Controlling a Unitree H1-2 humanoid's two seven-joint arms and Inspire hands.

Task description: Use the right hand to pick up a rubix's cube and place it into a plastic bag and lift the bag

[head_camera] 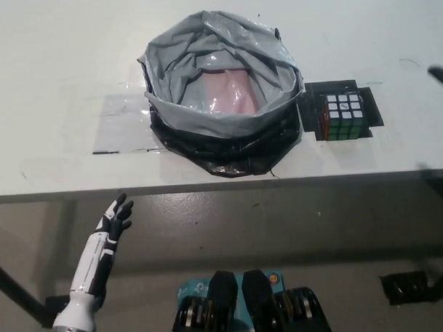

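Left hand [114, 221] at 7 o'clock below the table [51, 70] edge, released, fingers spread. Right hand [438, 75] barely visible at 3 o'clock, blurred; grip unreadable. Rubik's cube [343, 116] on a black patch, just beside the plastic bag [222, 93] at centre. No legible writing.

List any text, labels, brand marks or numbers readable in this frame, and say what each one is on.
No text can be read in this frame.
Rubik's cube: a small dark mark on the centre white sticker of its top face, too small to read.
Teal patch at the bottom edge: small round marks, too blurred to read.
Plastic bag, black mat under the cube and table: no lettering visible.
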